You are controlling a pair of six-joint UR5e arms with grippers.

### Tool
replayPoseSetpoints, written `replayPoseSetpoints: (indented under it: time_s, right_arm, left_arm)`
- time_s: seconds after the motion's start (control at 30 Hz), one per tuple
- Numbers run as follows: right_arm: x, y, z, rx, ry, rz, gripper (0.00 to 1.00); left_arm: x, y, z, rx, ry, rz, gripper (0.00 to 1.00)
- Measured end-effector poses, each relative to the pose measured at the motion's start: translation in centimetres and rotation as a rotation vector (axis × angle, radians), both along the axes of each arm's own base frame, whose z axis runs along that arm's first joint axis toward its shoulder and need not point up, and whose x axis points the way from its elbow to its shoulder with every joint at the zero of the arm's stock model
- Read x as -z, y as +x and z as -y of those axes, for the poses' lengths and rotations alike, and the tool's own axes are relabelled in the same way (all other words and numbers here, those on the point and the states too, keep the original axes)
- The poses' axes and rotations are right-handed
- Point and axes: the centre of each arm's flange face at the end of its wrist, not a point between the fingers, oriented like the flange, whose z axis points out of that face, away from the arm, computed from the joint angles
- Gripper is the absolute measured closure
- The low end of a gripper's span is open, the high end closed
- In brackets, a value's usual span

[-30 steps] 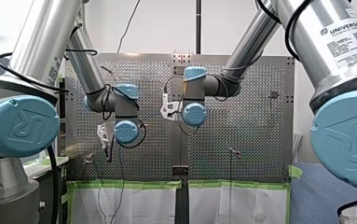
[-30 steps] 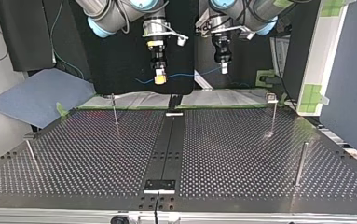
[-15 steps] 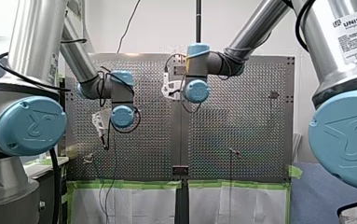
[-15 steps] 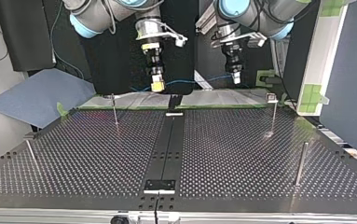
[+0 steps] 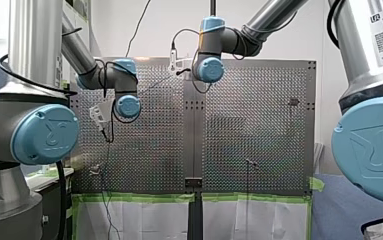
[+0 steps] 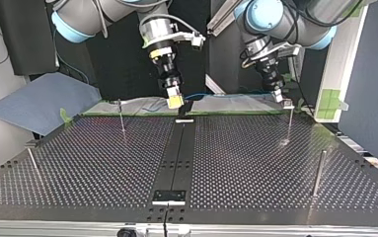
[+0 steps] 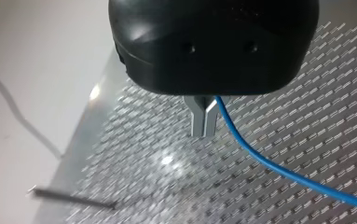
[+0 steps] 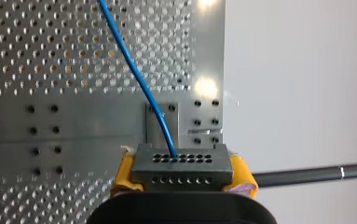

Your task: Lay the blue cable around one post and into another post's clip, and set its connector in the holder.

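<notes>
In the right wrist view my right gripper is shut with its yellow pads on a grey connector drilled with holes. The blue cable runs out of the connector's face. A small metal holder plate lies just ahead of it. In the top view that gripper hangs out over the holder at the near end of the dark centre strip. My left gripper has its metal fingers shut on the blue cable. In the top view it hovers beside the clip post at the right.
Three more thin posts stand on the perforated table: one at the far left, one at the near left and a thicker one at the near right. A second bracket sits at the strip's far end. Green tape edges the table.
Both arms have come forward over the table's far edge. In the top view the right gripper dropped toward the holder, and the left gripper swung right to the clip post, drawing the cable along.
</notes>
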Motion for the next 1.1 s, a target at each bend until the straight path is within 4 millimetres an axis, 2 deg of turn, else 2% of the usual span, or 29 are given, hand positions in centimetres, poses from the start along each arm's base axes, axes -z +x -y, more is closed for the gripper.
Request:
replayPoseSetpoints:
  time_s: [0.2,0.53,0.93,1.1]
  right_arm:
    - [0.0,1.3,0.4,-0.035,0.014,-0.027,1.00]
    - [0.3,3.3,1.1,-0.087,0.042,-0.073,1.00]
    - [-0.9,5.0,1.7,-0.123,0.067,-0.101,1.00]
    - [-1.9,5.7,2.1,-0.133,0.065,-0.098,1.00]
  left_arm:
    - [-3.1,0.6,-1.5,-0.061,-0.041,0.045,1.00]
    - [-9.4,2.0,-3.9,-0.099,-0.110,0.155,1.00]
    - [-17.9,2.7,-7.4,-0.091,-0.127,0.281,1.00]
    - [-20.6,2.8,-8.5,-0.091,-0.116,0.318,1.00]
